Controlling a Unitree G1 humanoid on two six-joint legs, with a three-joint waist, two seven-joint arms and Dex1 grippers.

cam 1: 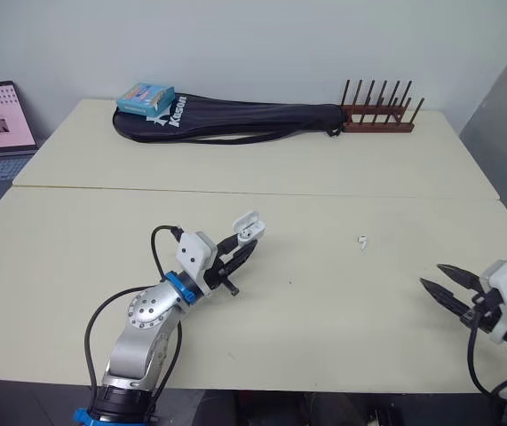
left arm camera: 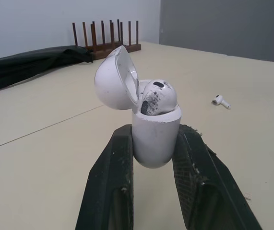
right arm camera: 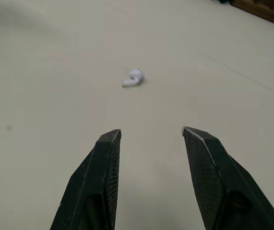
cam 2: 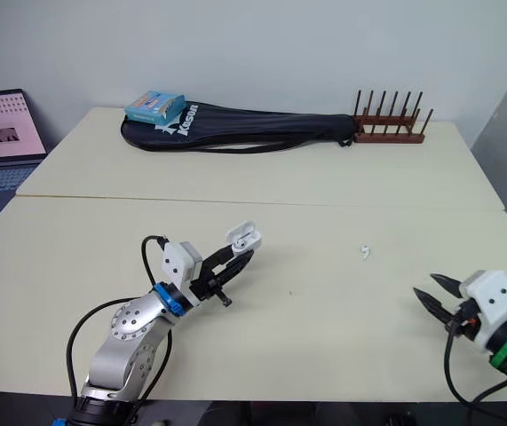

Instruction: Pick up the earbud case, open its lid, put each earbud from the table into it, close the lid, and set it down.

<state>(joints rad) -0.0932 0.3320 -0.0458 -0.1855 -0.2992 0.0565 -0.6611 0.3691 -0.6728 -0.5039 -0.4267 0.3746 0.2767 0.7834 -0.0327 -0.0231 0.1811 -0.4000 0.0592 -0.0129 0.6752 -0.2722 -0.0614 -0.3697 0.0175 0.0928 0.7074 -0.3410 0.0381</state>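
Left gripper (cam 1: 249,247) clamps the open case (left arm camera: 156,139). Right gripper (cam 1: 431,275) gapes empty, with the earbud (cam 1: 362,240) at its 10 o'clock. Bag (cam 1: 244,120) reads "Kason".

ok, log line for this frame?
left gripper: shut on earbud case, lid open, one earbud seated | right gripper: open, empty | other earbud loose on table

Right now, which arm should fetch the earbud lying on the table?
Right. The right gripper is open, empty and faces the earbud; the left gripper is busy, shut on the open case.
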